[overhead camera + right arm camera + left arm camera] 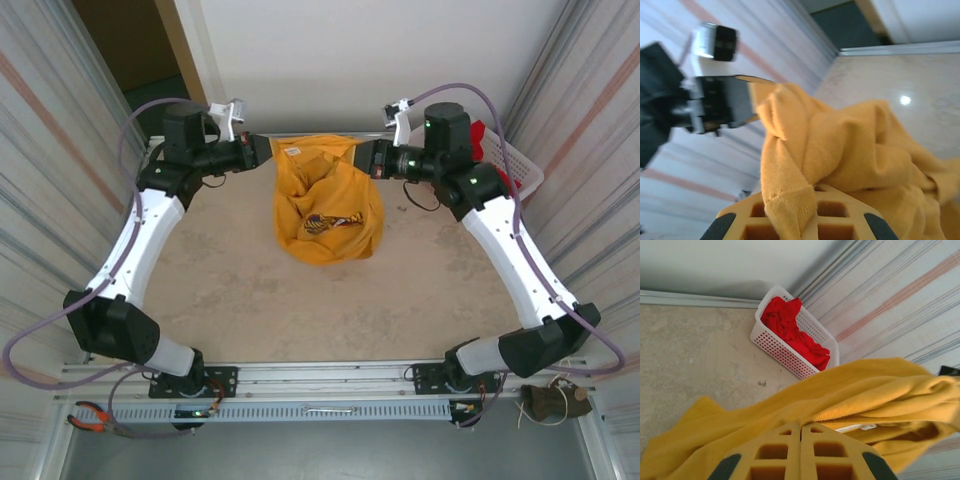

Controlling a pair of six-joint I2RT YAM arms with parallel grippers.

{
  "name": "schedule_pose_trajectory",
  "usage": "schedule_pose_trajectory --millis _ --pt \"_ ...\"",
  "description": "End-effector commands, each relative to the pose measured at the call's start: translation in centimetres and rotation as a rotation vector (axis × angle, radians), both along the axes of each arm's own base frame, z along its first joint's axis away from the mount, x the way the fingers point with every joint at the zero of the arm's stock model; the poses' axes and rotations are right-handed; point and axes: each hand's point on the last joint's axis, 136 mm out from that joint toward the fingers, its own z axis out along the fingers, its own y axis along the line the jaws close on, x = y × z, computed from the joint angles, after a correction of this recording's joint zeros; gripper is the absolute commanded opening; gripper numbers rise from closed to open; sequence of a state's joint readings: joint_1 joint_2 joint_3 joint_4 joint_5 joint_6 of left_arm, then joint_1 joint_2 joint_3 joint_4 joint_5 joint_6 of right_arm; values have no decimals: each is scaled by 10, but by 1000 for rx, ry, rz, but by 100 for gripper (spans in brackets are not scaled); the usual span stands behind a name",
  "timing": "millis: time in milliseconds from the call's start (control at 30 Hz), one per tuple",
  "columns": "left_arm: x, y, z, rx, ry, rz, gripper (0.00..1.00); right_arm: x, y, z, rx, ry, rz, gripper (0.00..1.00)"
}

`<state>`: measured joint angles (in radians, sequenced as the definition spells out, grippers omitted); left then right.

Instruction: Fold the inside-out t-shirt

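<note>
Risks first.
- Your right claw point(805, 217) is clamped on a thin, twisted strip of cloth, as the right wrist view shows. That is probably a weak hold; a pull outward could draw the strip free and drop that side.
- Your left claw point(800, 440) has its jaws pressed together with cloth draped over them. It looks clamped on an edge of the shirt, but how much cloth sits inside is hidden. You may get uneven tension if the two holds are not matching points of the garment.
- Both claws sit close to the far edge of the table point(230, 300). Spreading from here could let cloth trail over that edge.
- The white perforated plastic basket point(782, 352) holding a red garment point(790, 325) stands at the far right corner, just beside your right arm. A wide swing on that side could knock it.

The shirt.
- The mustard-yellow cotton t-shirt point(330, 205) is strung between the two claws along the middle of the far edge, with its top line pulled fairly taut.
- Below that line it sags in a crumpled bundle toward the table's centre. The bundle appears to touch the surface; you cannot tell from above how much weight rests there.
- A dark blue and white print shows on the lower front of the bundle.
- Nothing is flat, and no sleeves or hem can be picked out, so I judge that folding proper has not begun.
</note>
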<state>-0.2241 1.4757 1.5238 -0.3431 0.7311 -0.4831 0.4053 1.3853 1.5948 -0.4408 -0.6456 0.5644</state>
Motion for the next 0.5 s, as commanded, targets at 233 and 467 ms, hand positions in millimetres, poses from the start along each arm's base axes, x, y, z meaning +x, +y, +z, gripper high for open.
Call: schedule_pose_trajectory --millis 233,467 --pt "2 16 0 63 -91 102 54 13 5 19 177 11 115 0" --pt "-43 -21 -32 112 -166 96 62 18 11 13 188 43 137 0"
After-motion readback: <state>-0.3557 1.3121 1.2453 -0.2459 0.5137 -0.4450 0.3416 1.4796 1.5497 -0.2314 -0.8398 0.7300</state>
